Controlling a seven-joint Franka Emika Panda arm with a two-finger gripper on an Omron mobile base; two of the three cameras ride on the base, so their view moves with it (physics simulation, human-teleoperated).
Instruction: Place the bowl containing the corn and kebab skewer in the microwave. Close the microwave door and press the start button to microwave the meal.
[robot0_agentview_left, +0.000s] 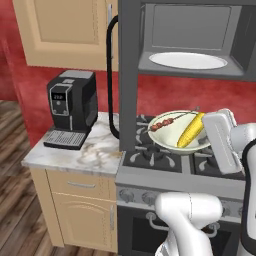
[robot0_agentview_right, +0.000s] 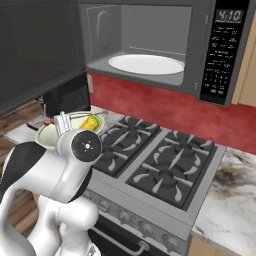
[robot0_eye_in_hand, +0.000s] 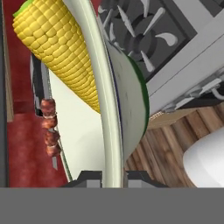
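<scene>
The pincer (robot0_eye_in_hand: 113, 178) is closed on the rim of the bowl (robot0_agentview_left: 170, 141), lifted over the stove, below the open microwave (robot0_agentview_left: 192, 42). The bowl looks rigid and smooth, so a rim pinch may slip; the corn (robot0_agentview_left: 191, 130) and kebab skewer (robot0_agentview_left: 171, 120) lie loose inside, so I would keep it level.

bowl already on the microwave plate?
No. The bowl hangs above the stove, its rim pinched by the tool; the white plate is bare.

microwave (robot0_agentview_right: 150, 45) display "4:10" (keypad labels unreadable)
</scene>
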